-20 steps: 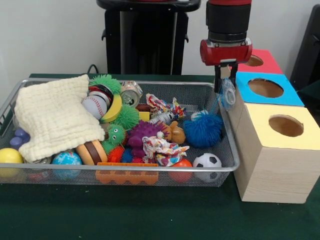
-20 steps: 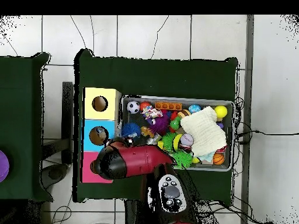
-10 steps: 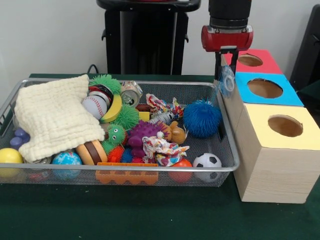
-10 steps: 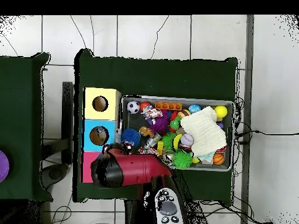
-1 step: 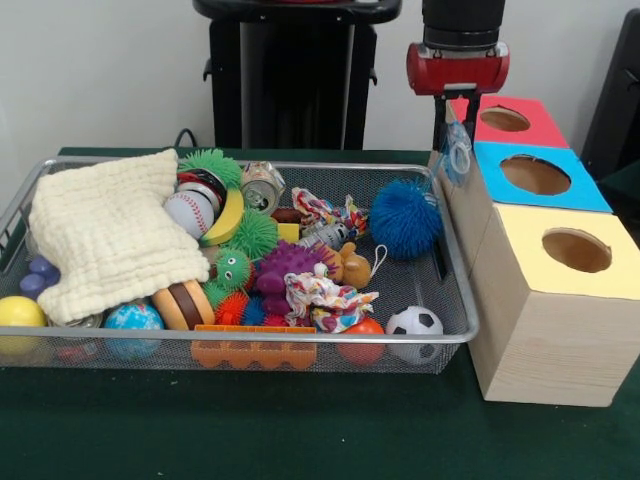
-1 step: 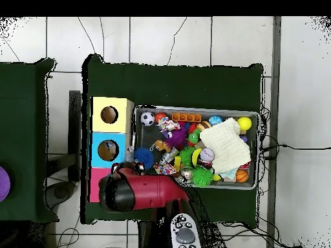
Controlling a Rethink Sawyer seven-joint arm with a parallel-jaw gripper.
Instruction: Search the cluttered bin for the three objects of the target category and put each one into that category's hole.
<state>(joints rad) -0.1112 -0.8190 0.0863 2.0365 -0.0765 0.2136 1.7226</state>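
Observation:
My gripper [image 5: 452, 135] hangs above the right end of the wire bin [image 5: 300, 338], beside the left edge of the red-topped box [image 5: 505, 120]. It is shut on a small pale blue translucent object [image 5: 458, 158] that dangles below the fingers, level with the box tops. The blue-topped box [image 5: 537, 175] and the yellow-topped box [image 5: 570, 250] stand in a row nearer the camera, each with a round hole. In the overhead view the red arm [image 6: 139, 192] covers the gripper and part of the red box [image 6: 94, 190].
The bin holds a cream cloth [image 5: 105, 235], a blue spiky ball [image 5: 405, 218], a small soccer ball [image 5: 413, 328], a baseball [image 5: 187, 212], green spiky balls, a can and several other toys. Green cloth covers the table [image 5: 300, 430].
My gripper has risen and drawn back toward the red box with the pale blue object. The blue spiky ball has shifted farther back in the bin.

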